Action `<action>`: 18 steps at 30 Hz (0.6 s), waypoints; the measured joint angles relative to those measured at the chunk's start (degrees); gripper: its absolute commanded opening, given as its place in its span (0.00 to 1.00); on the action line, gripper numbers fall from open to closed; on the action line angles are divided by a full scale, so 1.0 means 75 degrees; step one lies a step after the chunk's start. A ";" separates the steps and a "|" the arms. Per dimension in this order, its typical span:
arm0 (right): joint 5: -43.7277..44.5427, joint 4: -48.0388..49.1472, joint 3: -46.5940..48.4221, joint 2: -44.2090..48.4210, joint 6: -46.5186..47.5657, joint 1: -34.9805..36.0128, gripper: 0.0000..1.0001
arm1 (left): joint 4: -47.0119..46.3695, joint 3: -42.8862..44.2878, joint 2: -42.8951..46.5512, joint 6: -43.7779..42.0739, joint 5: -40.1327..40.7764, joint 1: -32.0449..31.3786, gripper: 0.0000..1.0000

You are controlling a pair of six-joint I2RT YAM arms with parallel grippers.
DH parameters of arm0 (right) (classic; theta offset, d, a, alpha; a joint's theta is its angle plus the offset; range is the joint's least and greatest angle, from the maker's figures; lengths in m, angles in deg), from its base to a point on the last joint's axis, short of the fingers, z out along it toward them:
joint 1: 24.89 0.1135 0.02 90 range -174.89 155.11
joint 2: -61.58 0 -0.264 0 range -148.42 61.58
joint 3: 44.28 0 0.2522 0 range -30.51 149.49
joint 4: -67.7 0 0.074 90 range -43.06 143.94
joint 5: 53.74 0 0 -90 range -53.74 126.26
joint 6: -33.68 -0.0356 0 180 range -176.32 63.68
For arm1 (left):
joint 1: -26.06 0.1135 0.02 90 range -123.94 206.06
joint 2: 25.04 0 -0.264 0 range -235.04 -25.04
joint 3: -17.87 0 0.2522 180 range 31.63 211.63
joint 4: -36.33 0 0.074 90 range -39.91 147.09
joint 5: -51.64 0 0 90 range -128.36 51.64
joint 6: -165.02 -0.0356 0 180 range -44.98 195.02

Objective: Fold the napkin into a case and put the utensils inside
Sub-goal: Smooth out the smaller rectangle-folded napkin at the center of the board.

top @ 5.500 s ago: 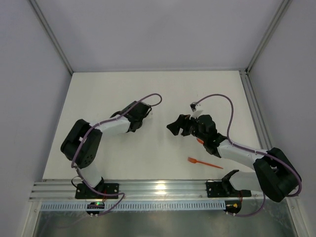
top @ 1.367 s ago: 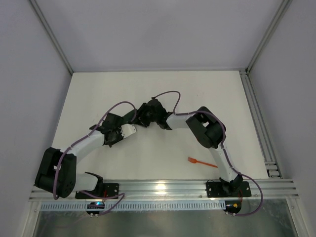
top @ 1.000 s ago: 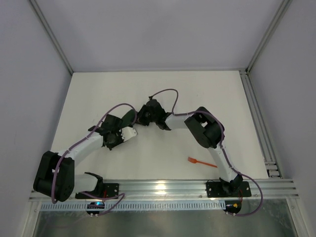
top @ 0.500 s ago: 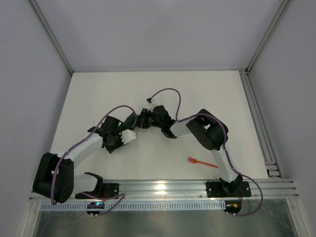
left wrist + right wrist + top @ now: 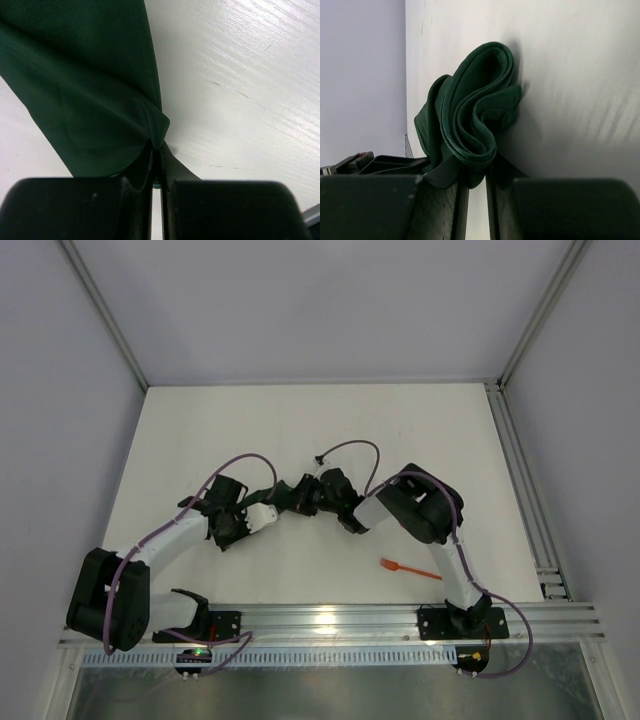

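The dark green napkin (image 5: 277, 494) is bunched into a narrow band between my two grippers at the middle of the table. My left gripper (image 5: 268, 508) is shut on one edge of the napkin (image 5: 90, 75), which is pinched tight at the fingertips of the left gripper (image 5: 156, 150). My right gripper (image 5: 292, 498) meets it from the right. A rolled fold of the napkin (image 5: 470, 110) sits between the narrowly parted jaws of the right gripper (image 5: 477, 172) and touches both fingers. One orange fork (image 5: 410, 569) lies flat near the front right, apart from both grippers. No folded case shows.
The white table (image 5: 330, 430) is closed in by grey walls at the back and sides. A metal rail (image 5: 330, 620) runs along the near edge and another rail (image 5: 520, 480) along the right side. The right arm's elbow (image 5: 425, 510) stands above the fork.
The right gripper has carried its part of the napkin down and to the right, closer to the left gripper. Its jaws have loosened a little. The left gripper has hardly moved.
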 measured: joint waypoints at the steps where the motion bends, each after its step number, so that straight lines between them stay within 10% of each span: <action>1: 0.0017 -0.0015 -0.0093 0.0073 -0.0067 0.0000 0.22 | 0.0003 0.0000 0.0000 0.0000 -0.0009 0.0000 0.00; 9: 0.0169 -0.0248 -0.1032 0.0968 -0.0411 0.0023 0.47 | 0.0044 0.0000 0.0000 -0.0070 -0.0134 0.0000 0.18; 18: 0.0659 -0.1856 -0.1687 0.2480 0.0198 0.0023 0.48 | 0.0510 0.0108 -0.0009 0.0003 -0.0452 0.0000 0.41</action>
